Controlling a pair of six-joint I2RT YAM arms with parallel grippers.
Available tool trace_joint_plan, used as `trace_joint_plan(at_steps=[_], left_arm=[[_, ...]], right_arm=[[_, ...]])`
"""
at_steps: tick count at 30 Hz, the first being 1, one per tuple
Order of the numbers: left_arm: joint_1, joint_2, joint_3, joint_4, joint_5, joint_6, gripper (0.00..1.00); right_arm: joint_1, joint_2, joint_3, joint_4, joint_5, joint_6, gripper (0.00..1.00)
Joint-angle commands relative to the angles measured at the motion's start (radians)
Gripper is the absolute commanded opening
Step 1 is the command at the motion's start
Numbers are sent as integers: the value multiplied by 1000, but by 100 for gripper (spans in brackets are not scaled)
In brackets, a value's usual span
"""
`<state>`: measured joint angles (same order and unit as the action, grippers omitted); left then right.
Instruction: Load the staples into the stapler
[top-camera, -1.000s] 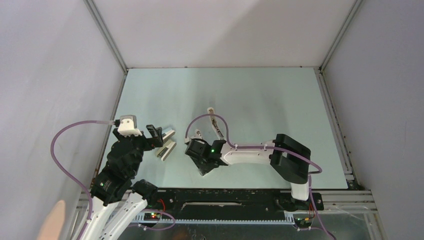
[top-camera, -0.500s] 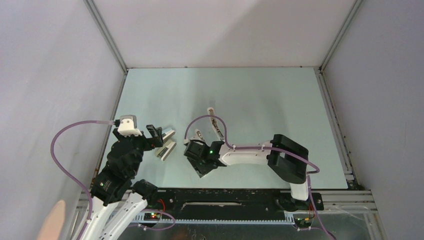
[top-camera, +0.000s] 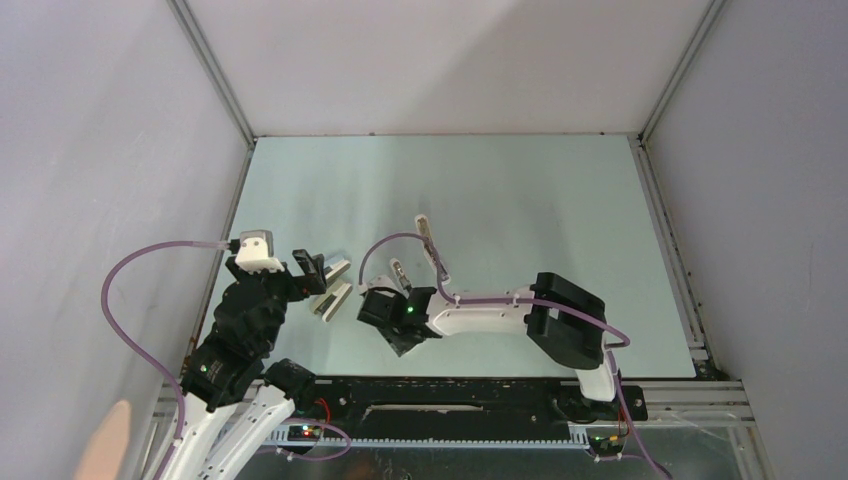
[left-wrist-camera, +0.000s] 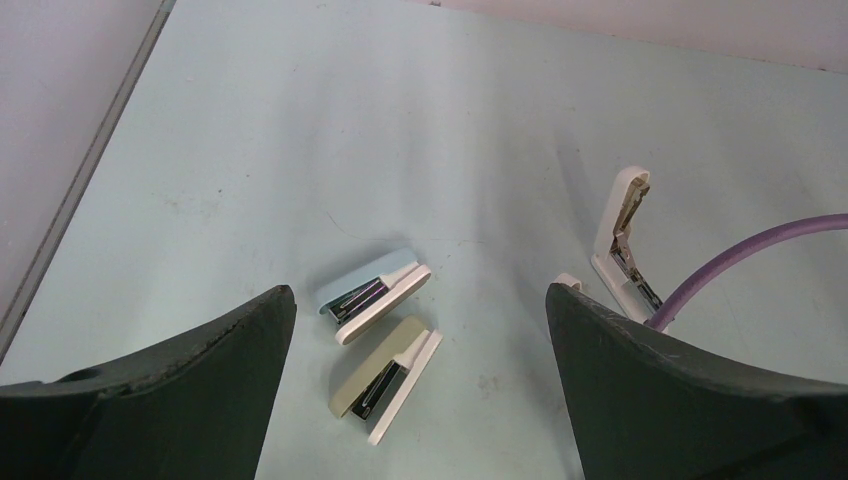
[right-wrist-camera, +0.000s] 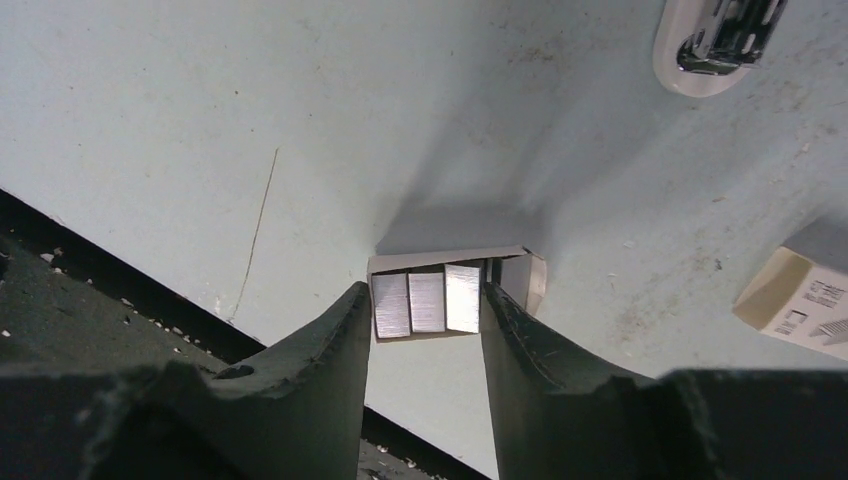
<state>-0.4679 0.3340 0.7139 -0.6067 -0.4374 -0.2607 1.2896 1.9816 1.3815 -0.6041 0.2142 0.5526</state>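
The staples (right-wrist-camera: 427, 302) are three small grey metal blocks side by side in a little open card tray (right-wrist-camera: 530, 280) near the table's front edge. My right gripper (right-wrist-camera: 425, 290) straddles the row with one fingertip (right-wrist-camera: 355, 310) close against each side; I cannot tell whether they press. In the top view this gripper (top-camera: 392, 328) hides the staples. The stapler (top-camera: 430, 245), slim, white and hinged open, lies just beyond the right wrist and also shows in the left wrist view (left-wrist-camera: 618, 235). My left gripper (left-wrist-camera: 420, 295) hangs wide open and empty above the table's left side (top-camera: 312, 272).
A pale blue stapler (left-wrist-camera: 372, 292) and a beige stapler (left-wrist-camera: 385, 378) lie side by side under the left gripper. A short white piece with a metal end (right-wrist-camera: 715, 35) and a cream labelled box (right-wrist-camera: 795, 295) lie near the right gripper. The table's dark front edge (right-wrist-camera: 150, 300) is close by.
The right arm has shifted a little to the left along the front edge. The left arm and both spare staplers have not moved.
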Motion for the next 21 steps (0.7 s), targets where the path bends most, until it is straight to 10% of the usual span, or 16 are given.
trace_joint_plan(at_steps=[1,9,21], left_arm=[[11,8,-4,32,14,11,98],[11,7,-5,31,14,11,98],[11,8,-5,30,14,11,98]], right_arm=[[32,19,76,-73,102,-32,38],[85,41,162,-176,261,-70,38],[16,-92,12,-36,113,-82,31]])
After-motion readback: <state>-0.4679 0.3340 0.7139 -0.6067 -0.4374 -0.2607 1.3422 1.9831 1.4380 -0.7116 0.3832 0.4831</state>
